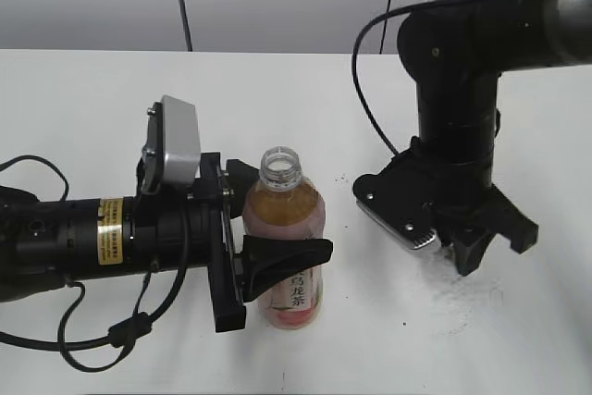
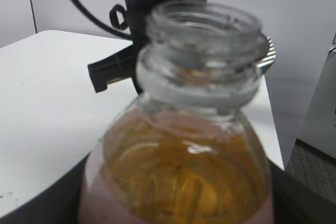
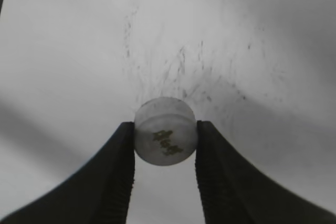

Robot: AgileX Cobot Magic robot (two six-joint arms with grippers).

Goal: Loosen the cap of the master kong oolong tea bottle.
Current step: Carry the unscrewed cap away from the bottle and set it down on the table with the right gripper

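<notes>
1. I see the master kong oolong tea bottle (image 1: 285,247) upright, clamped by my left gripper (image 1: 268,228), neck bare.
2. My right gripper (image 3: 165,145) pinches the cap (image 3: 165,138) above the table (image 1: 518,339); loosening looks complete.

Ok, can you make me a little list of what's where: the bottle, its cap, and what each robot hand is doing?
bottle: master kong oolong tea bottle, upright on white table, mouth open, no cap
left hand: clamped around the bottle's body
cap: off the bottle, pinched in the right hand
right hand: right of the bottle, close over the table
</notes>
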